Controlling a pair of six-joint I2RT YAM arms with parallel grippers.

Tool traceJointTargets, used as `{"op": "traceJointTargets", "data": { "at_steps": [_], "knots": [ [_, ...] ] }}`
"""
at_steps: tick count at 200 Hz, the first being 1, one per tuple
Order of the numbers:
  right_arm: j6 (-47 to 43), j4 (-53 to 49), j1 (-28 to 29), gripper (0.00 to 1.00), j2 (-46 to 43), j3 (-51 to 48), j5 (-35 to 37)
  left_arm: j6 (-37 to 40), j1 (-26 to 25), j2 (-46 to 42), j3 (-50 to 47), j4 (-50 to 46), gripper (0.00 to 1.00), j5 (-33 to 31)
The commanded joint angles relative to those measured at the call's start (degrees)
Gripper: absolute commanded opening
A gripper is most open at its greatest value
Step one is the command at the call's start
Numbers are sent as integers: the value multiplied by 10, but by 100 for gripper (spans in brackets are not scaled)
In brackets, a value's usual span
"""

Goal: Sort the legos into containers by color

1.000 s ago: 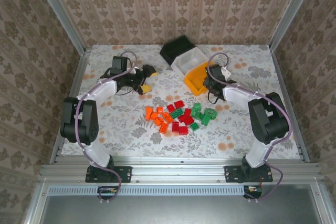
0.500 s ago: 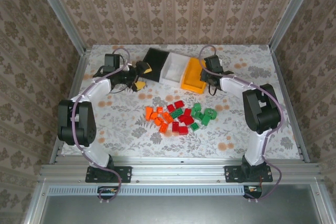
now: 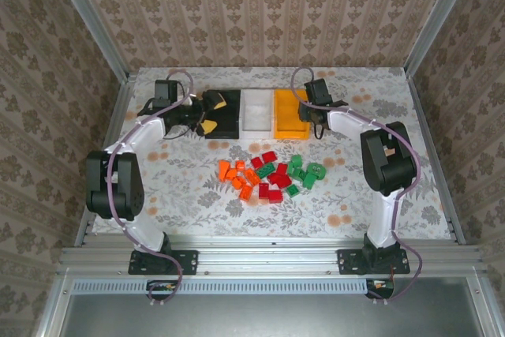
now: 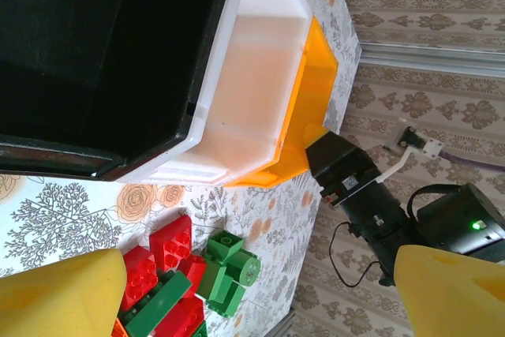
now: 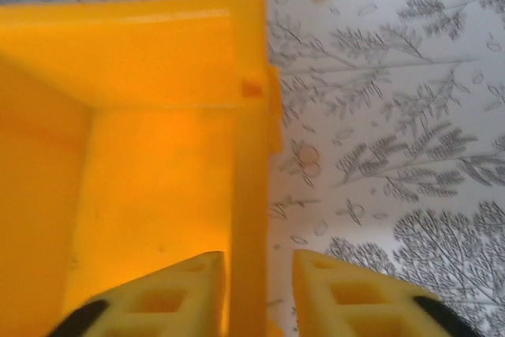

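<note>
Bins (image 3: 257, 112) now squared into row. Right jaws straddle orange bin (image 5: 142, 155) wall; left jaws wide, black bin (image 3: 227, 114) ahead. Bricks (image 3: 271, 173) unsorted.

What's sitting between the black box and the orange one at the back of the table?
An empty white bin, set side by side with the black bin and the orange bin; the top external view shows the row.

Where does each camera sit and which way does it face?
Top external: above, behind the bases, looking down; left arm, right arm, legos, bins.
Left wrist: beside the black bin, facing across the bins toward the right arm; own fingertips bottom corners.
Right wrist: over the orange bin wall, own fingers straddling it.
Shared: orange bin.
</note>
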Motion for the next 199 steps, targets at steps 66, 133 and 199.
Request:
{"op": "traceJointTargets", "data": {
  "at_steps": [66, 133, 199],
  "knots": [
    [63, -124, -2, 64, -189, -131, 9, 27, -47, -33, 16, -19, 90, -4],
    [78, -209, 60, 78, -321, -298, 4, 34, -133, -25, 19, -31, 89, -6],
    [64, -191, 70, 85, -290, -311, -43, 38, -135, -31, 21, -30, 89, -6]
  ]
}}
